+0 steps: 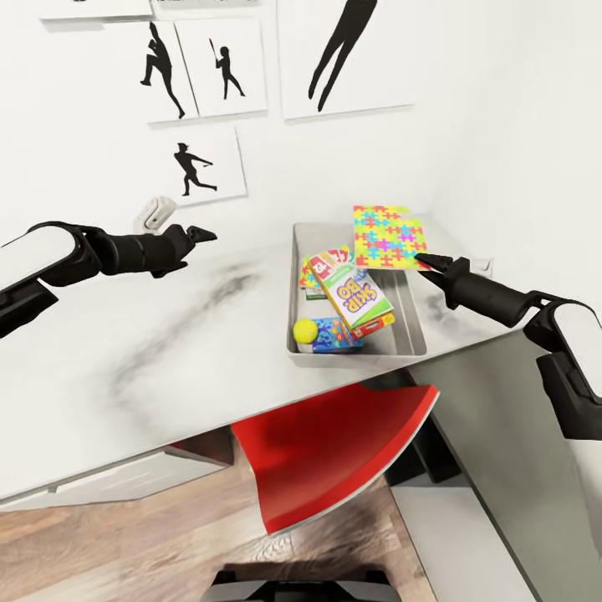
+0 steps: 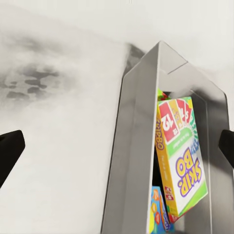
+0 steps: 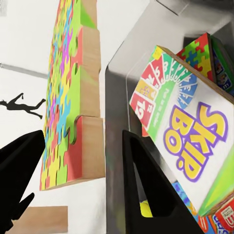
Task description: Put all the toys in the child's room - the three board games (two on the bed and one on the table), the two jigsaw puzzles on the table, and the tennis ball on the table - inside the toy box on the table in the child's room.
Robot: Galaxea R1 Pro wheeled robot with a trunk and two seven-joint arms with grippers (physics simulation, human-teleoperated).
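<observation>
The long marbled light grey worktop (image 1: 167, 334) runs along the white wall with its black baseball-player silhouettes (image 1: 194, 167), and carries everything the task concerns; a red seat (image 1: 326, 451) sits tucked beneath its front edge, over the wood-plank floor (image 1: 125, 543); near the far right corner of the worktop rests the shallow light grey rectangular toy box (image 1: 305, 242), open-topped, so that flat boxes can be dropped in from above.

The right end effector (image 1: 426, 263) grips the thin flat multicolour jigsaw puzzle box (image 1: 386, 237) by its near edge, one finger on each face as the right wrist view shows; the puzzle hangs tilted over the far right corner of the toy box, apparently poised for release into it; I judge this to be the last toy left to stow.

Inside the toy box, the yellow-green-red Skip-Bo game box (image 1: 351, 290) leans across the heap, propped on what lies under it; the other puzzle-patterned box (image 3: 199, 51) peeks out behind it; a blue printed game box (image 1: 333, 334) lies flat at the near end; the small yellow-green tennis ball (image 1: 304, 330) rests just beside it in the near left corner.

The left end effector (image 1: 203, 235) hovers unclenched and empty above bare worktop, well apart from the toy box, probably kept clear of the right arm's drop.
</observation>
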